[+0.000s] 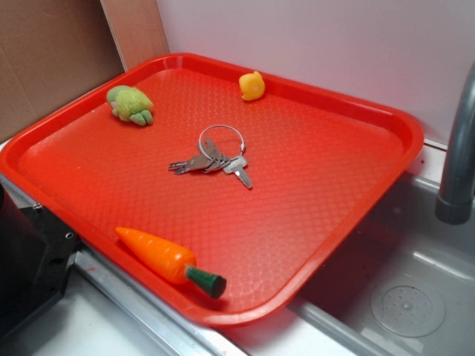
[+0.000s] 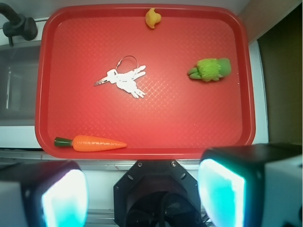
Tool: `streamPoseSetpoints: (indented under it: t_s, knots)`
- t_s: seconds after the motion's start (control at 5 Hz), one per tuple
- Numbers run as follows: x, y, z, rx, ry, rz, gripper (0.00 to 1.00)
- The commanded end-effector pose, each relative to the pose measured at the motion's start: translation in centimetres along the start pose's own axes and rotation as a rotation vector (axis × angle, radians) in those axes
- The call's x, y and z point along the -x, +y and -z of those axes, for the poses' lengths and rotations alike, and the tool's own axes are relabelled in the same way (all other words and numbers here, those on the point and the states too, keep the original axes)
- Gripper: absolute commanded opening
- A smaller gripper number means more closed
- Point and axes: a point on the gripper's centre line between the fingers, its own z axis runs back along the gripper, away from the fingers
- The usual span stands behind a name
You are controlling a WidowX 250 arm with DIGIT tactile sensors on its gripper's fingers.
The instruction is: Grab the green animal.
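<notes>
Lying on its side on the red tray [image 1: 356,215], the green animal [image 1: 130,104] is a small fuzzy toy with a round, light yellow-green body and darker green stubby feet. It sits near one edge of the tray, close to a corner, with the raised rim just beside it. In the wrist view the green animal [image 2: 210,69] is on the right half of the tray [image 2: 189,132].

A bunch of keys [image 1: 213,157] lies in the middle of the tray. A little yellow duck [image 1: 252,86] sits against the far rim. An orange carrot [image 1: 169,261] with a green stem lies by the near rim. All three are well apart from the toy, and bare tray lies all around it except on the rim side.

The gripper [image 2: 142,189] hangs above the tray's near edge. Its two fingers [image 2: 64,198] stand wide apart and hold nothing. The toy is far ahead of the jaws and off to the right, not between them.
</notes>
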Motion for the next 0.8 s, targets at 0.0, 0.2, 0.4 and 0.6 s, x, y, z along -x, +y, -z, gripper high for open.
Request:
streamPoseSetpoints:
  t_s: [0.0, 0.2, 0.4, 0.6]
  knots:
    - [0.0, 0.0, 0.0, 0.0, 0.0, 0.0, 1.0]
    - [0.1, 0.5, 0.1, 0.016, 0.0, -0.059, 1.0]
    - [-0.8, 1.3, 0.9, 0.026, 0.005, -0.166, 1.0]
    - [-2.5, 3.3, 2.7, 0.004, -0.003, -0.415, 1.0]
